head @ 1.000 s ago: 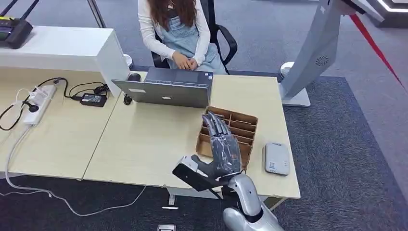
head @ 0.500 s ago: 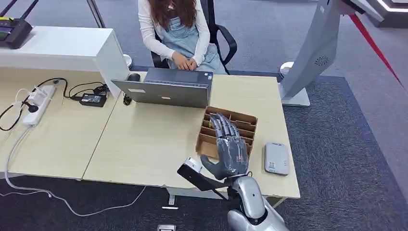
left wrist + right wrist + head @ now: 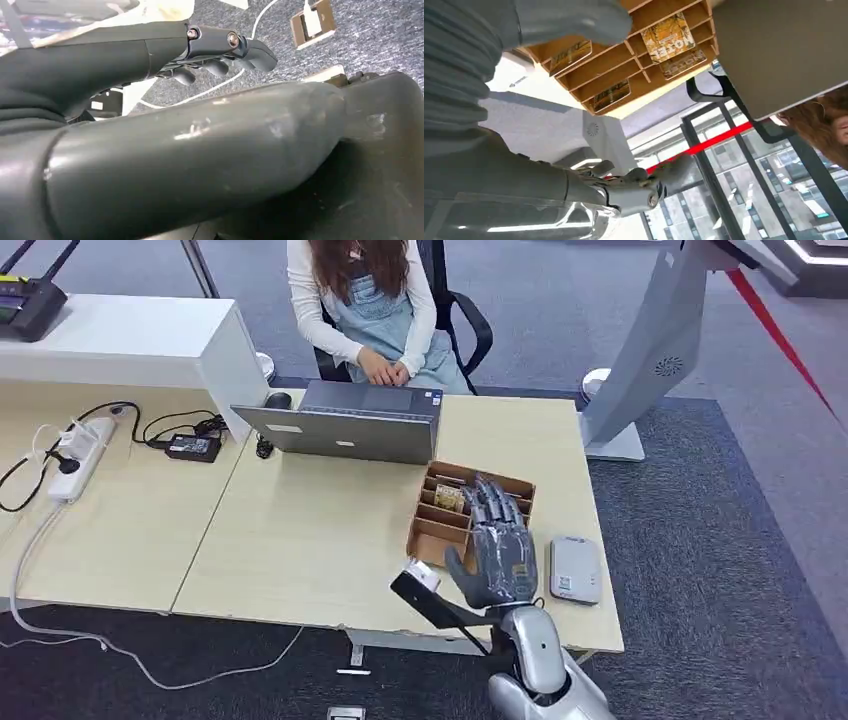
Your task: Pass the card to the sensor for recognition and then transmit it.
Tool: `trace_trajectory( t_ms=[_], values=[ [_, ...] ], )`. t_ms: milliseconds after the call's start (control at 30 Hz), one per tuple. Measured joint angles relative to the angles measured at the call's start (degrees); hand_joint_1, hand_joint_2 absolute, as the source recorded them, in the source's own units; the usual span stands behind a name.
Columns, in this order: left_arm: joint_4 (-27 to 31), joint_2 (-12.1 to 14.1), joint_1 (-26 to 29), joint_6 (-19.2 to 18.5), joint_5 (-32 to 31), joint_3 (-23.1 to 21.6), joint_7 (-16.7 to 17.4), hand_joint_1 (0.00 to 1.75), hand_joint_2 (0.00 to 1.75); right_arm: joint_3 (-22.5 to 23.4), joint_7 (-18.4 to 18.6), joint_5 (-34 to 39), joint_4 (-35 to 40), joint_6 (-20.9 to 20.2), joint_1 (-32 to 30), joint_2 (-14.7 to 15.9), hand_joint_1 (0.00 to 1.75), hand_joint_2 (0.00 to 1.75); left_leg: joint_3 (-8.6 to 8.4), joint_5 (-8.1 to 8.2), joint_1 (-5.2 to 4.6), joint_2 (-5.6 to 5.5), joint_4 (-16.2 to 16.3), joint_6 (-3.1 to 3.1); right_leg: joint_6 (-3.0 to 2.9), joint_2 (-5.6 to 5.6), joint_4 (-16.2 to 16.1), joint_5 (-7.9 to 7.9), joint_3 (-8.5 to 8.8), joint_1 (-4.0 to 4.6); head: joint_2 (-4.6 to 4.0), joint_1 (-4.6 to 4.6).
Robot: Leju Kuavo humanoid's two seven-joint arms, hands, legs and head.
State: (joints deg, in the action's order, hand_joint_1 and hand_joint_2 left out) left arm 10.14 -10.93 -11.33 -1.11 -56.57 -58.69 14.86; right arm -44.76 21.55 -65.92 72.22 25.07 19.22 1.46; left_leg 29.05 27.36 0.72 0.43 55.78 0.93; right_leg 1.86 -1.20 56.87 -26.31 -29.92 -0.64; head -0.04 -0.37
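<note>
A brown cardboard box with several slots stands on the desk in front of the laptop. Yellow printed cards lie in its slots: one card near the box's far left, and others in the right wrist view. My right hand hovers over the right half of the box, fingers stretched out flat, holding nothing. The sensor, a flat grey-white pad, lies on the desk just right of the box and of my hand. My left hand hangs beside my body over the carpet, fingers loosely extended and empty.
A grey laptop stands behind the box, and a seated person faces it with hands in the lap. A power strip and cables lie at the far left. A white stand rises past the desk's right end. The desk's front edge is under my wrist.
My right hand has slid to the right across the box, closer to the sensor, uncovering the box's left slots and a card. Everything else stays put.
</note>
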Motion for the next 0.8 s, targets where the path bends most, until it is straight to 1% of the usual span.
trace_trajectory(
  t_ms=[167,200,367,433,533,800],
  values=[
    [0.0,0.0,0.0,-0.1,0.0,0.0,0.1,0.0,0.0,0.5,0.2,-0.5,-0.1,0.0,-0.4,0.2,0.68,1.75,0.01,0.0,0.0,0.0,0.0,0.0,0.0,0.0,0.0,0.0,0.0,0.01,0.0,0.0],
    [0.0,0.0,0.0,-0.1,0.0,0.0,0.1,0.0,0.0,0.5,0.2,-0.5,-0.1,0.0,-0.5,0.2,0.59,1.75,0.01,0.0,0.0,0.0,0.0,0.0,0.0,0.0,0.0,0.0,0.0,0.01,0.0,0.0],
    [0.0,0.0,0.0,-0.3,0.0,0.0,0.4,0.0,0.0,0.7,0.2,-0.5,-0.3,-0.7,-0.6,0.2,0.59,1.75,0.01,0.0,0.0,0.0,0.0,0.0,0.0,0.0,0.0,0.0,0.0,0.0,0.0,0.0],
    [0.0,0.0,0.0,-0.3,0.0,0.0,0.4,0.0,0.0,0.7,0.2,-0.5,-0.3,-0.7,-0.6,0.2,0.42,1.75,0.01,0.0,0.0,0.0,0.0,0.0,0.0,0.0,0.0,0.0,0.0,0.0,0.0,0.0],
    [0.0,0.0,0.0,-0.4,0.0,0.0,0.4,0.0,0.0,0.7,0.2,-0.5,-0.3,-1.1,-0.6,0.2,0.28,1.75,0.01,0.0,0.0,0.0,0.0,0.0,0.0,0.0,0.0,0.0,0.0,0.0,0.0,0.0],
    [0.0,0.0,0.0,-0.4,-0.1,0.0,0.4,0.0,0.0,0.6,0.2,-0.8,-0.6,-2.3,-0.7,-0.1,0.28,1.75,0.02,0.0,0.0,-0.01,0.0,0.0,0.0,0.0,0.0,0.0,0.0,0.0,0.0,0.0]
  ],
)
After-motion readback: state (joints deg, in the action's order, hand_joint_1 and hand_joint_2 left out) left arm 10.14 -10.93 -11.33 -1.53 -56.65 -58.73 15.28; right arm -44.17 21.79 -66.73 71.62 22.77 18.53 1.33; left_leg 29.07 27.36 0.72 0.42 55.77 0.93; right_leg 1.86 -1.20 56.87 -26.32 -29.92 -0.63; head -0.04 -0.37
